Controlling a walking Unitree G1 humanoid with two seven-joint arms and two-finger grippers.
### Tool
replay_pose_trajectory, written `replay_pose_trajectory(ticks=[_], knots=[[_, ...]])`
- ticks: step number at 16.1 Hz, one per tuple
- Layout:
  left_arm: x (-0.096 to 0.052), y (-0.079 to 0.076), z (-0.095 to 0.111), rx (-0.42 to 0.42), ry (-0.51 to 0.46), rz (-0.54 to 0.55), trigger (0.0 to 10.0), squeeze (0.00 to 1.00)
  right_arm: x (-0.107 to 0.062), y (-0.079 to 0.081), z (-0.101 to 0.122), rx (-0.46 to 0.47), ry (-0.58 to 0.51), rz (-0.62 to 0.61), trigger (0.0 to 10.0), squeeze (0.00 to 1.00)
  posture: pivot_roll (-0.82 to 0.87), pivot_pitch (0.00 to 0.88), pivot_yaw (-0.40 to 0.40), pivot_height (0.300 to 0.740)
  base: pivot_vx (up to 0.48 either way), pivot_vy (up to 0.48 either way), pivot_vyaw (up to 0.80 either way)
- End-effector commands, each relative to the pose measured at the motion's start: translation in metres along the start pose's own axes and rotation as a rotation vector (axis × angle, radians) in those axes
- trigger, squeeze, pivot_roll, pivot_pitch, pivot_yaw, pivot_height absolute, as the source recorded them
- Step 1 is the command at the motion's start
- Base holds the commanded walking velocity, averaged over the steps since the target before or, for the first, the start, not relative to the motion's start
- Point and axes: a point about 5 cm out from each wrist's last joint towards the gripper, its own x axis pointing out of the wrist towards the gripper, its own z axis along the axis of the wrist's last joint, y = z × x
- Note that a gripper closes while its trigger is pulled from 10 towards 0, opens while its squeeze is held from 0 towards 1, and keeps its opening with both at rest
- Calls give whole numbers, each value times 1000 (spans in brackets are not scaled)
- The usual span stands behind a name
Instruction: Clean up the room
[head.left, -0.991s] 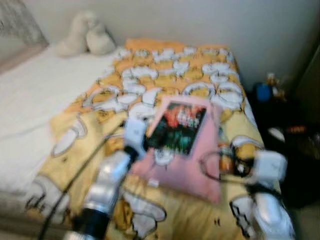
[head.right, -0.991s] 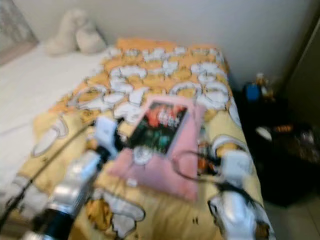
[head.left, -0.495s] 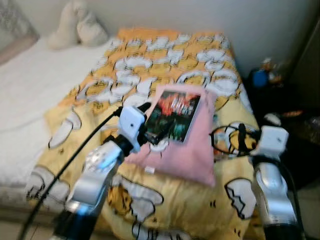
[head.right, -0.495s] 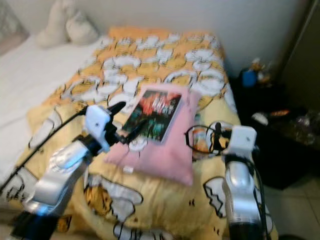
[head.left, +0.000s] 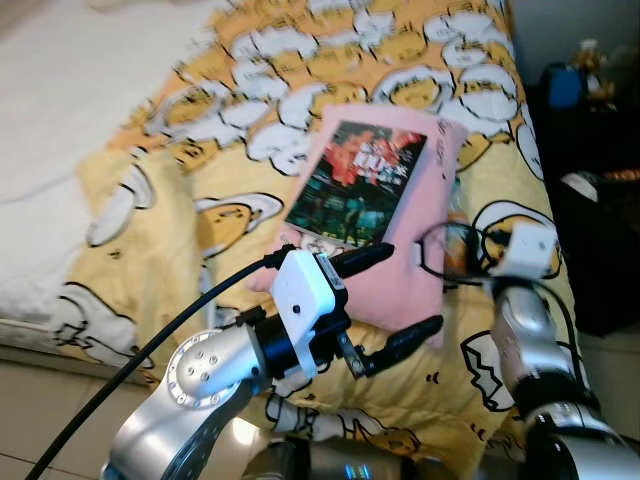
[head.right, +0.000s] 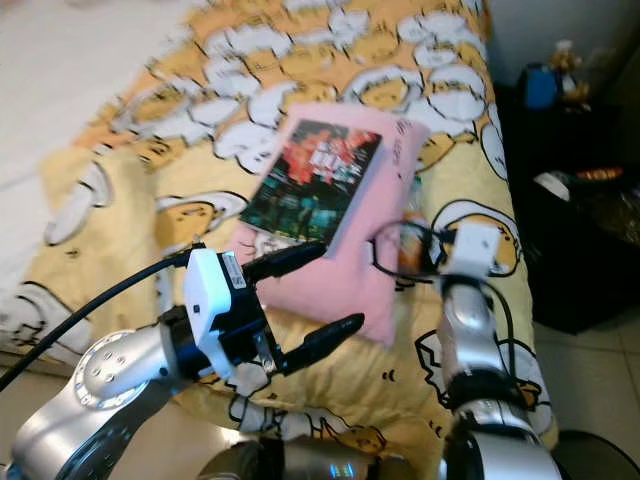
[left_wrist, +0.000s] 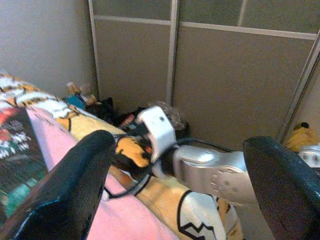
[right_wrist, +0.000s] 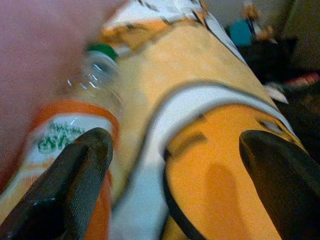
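Note:
A pink pillow (head.left: 400, 285) lies on the yellow cartoon-print bedspread (head.left: 200, 230), with a dark book (head.left: 357, 185) on top of it. A clear plastic bottle (right_wrist: 75, 145) with an orange label and green cap lies on the bedspread against the pillow's right side. My right gripper (right_wrist: 172, 150) is open just in front of it, one finger by the label, the other over the spread. My left gripper (head.left: 414, 286) is open above the pillow's near edge, holding nothing.
A dark low piece of furniture (head.left: 600, 230) with a blue object (head.left: 562, 85) and small items stands right of the bed. White sheet (head.left: 60, 120) covers the bed's left side. Tiled floor (head.left: 40, 400) runs along the bed's near edge. Sliding closet doors (left_wrist: 225, 75) stand behind my right arm.
The camera has tilted down and come closer to the bed. My left gripper has drawn back from the book to the pillow's near edge. My right gripper has moved in toward the bottle.

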Motion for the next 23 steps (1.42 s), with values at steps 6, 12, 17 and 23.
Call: replay_pose_trajectory(ticks=[6,12,17,23], knots=[[-9,-1,6,-15,35,53,10000,0,-6,28,15,151,-129,117,10000,0,312,353,97,740,0,0,0],[-7,2,2,-11,69,43,10000,0,-6,57,-11,364,71,220,10000,0,306,346,110,740,0,0,0],[-8,12,-4,2,103,62,10000,0,-1,51,-27,429,242,119,10000,0,313,338,119,740,0,0,0],[-8,24,-7,29,125,71,10000,0,6,53,-23,418,288,108,0,0,309,328,135,740,0,0,0]])
